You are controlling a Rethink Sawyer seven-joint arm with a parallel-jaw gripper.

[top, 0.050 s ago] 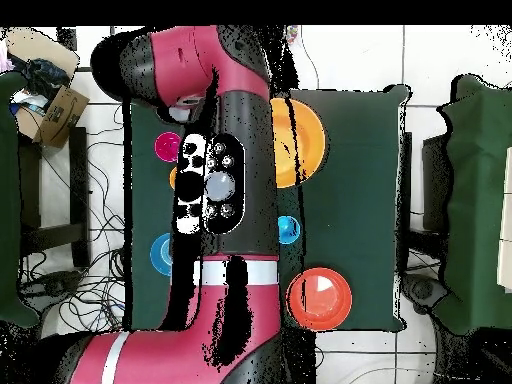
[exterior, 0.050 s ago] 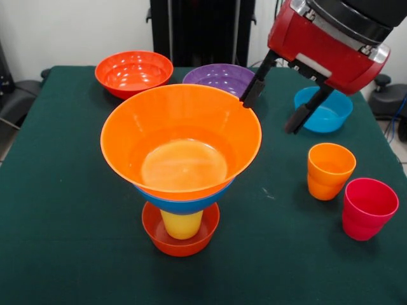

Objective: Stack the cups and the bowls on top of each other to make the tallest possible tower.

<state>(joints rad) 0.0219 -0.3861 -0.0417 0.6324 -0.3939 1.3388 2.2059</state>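
**Tower stands, gripper hangs open beside its rim**

Here's the tower (exterior, 0.050 s ago: 182, 190), centre table: a small red-orange glossy plastic bowl (exterior, 0.050 s ago: 180, 240) sits on the green cloth (exterior, 0.050 s ago: 63, 222), a yellow plastic tumbler (exterior, 0.050 s ago: 182, 225) stands inside it, a large blue plastic bowl (exterior, 0.050 s ago: 184, 204) flares above that, and the large light orange plastic bowl (exterior, 0.050 s ago: 181, 143) is nested on top, wide and upright.

The red and black arm's gripper (exterior, 0.050 s ago: 275, 105) hangs just to the right of that top rim, its two black fingers (exterior, 0.050 s ago: 253, 92) spread well apart with nothing between them. One fingertip is right at the orange rim; whether it touches, I cannot tell.

Behind the tower, a medium red-orange plastic bowl (exterior, 0.050 s ago: 134, 73) and a purple plastic bowl (exterior, 0.050 s ago: 219, 79) sit side by side. The small teal-blue plastic bowl (exterior, 0.050 s ago: 331, 114) lies at the right, partly behind the other finger. Nearer, an orange plastic tumbler (exterior, 0.050 s ago: 330, 170) and a pinkish red plastic tumbler (exterior, 0.050 s ago: 369, 208) stand upright, just beside each other.

From overhead the arm (top, 0.050 s ago: 225, 190) covers much of the table.
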